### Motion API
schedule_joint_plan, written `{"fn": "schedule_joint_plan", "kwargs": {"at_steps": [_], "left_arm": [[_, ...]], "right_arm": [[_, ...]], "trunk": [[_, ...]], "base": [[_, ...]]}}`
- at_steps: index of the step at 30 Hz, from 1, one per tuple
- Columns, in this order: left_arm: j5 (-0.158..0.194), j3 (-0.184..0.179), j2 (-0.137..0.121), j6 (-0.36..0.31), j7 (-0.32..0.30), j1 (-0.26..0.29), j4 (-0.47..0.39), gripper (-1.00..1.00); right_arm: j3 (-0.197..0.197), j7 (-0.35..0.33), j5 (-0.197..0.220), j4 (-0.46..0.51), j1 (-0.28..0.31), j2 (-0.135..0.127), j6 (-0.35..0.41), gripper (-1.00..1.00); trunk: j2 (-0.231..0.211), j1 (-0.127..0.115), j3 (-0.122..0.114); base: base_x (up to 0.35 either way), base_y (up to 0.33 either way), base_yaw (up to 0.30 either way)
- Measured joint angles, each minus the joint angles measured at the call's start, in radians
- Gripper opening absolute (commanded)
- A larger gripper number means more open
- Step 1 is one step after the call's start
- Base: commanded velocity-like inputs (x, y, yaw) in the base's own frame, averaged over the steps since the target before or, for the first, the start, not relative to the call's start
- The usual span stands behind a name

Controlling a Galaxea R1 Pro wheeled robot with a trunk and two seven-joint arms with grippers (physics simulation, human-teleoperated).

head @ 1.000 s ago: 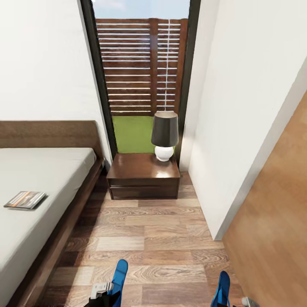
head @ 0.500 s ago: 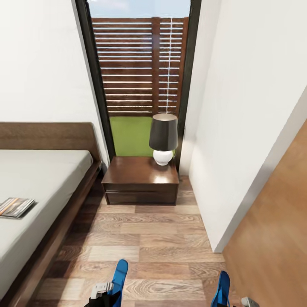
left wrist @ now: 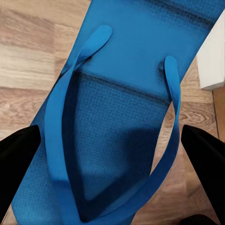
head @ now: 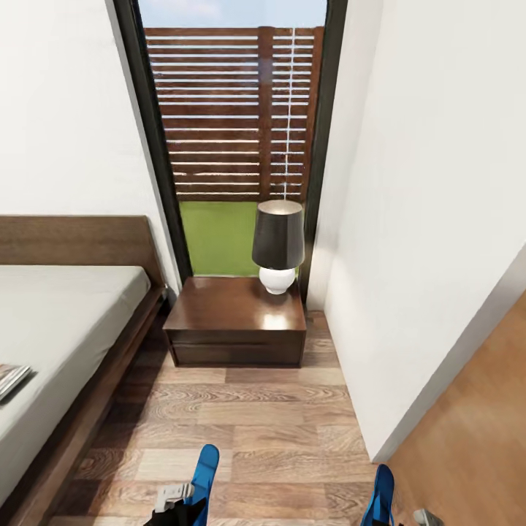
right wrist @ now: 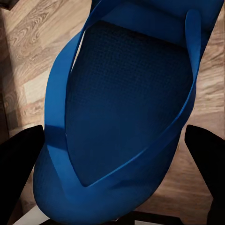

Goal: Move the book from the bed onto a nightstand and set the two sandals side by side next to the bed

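I am holding one blue sandal in each claw. My left claw point(left wrist: 112, 183) is showing its dark fingers point(left wrist: 16, 159) standing either side of the left sandal point(left wrist: 126, 93), whose thin straps are arching over the sole; the wood-plank floor point(left wrist: 28, 51) is passing beneath. My right claw point(right wrist: 112, 183) is likewise flanking the right sandal point(right wrist: 126, 103) with a finger point(right wrist: 18, 164) at each side. Whether the fingers are actually pressing the soles, I cannot tell from the wrist views.

From my head camera, the two sandals are poking up at the lower edge, the left one point(head: 204, 471) and the right one point(head: 381, 493), well apart. To my left the bed point(head: 66, 321) is running along the wall, and the book point(head: 9, 378) is lying on its mattress, cut off by the picture's edge. Farther ahead the nightstand point(head: 234, 325) is sitting just beside the bed, carrying a lamp point(head: 278, 245) with a dark shade. Behind it the tall window point(head: 234, 124) is showing the slatted fence and grass.
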State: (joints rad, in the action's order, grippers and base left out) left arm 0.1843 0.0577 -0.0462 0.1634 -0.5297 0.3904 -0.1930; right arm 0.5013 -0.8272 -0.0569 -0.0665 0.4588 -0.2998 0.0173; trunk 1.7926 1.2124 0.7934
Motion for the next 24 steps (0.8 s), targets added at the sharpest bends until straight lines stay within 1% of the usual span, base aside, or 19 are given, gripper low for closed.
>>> {"fn": "schedule_joint_plan", "kwargs": {"at_steps": [12, 24], "left_arm": [[0.000, -0.001, 0.000, 0.000, 0.000, 0.000, 0.000, -1.00], [0.000, 0.000, 0.000, 0.000, 0.000, 0.000, 0.000, -1.00]], "right_arm": [[0.000, 0.000, 0.000, 0.000, 0.000, 0.000, 0.000, -1.00], [0.000, 0.000, 0.000, 0.000, 0.000, 0.000, 0.000, -1.00]], "trunk": [[0.000, 0.000, 0.000], [0.000, 0.000, 0.000]], "base": [[0.327, -0.086, 0.000], [0.324, -0.115, 0.000]]}}
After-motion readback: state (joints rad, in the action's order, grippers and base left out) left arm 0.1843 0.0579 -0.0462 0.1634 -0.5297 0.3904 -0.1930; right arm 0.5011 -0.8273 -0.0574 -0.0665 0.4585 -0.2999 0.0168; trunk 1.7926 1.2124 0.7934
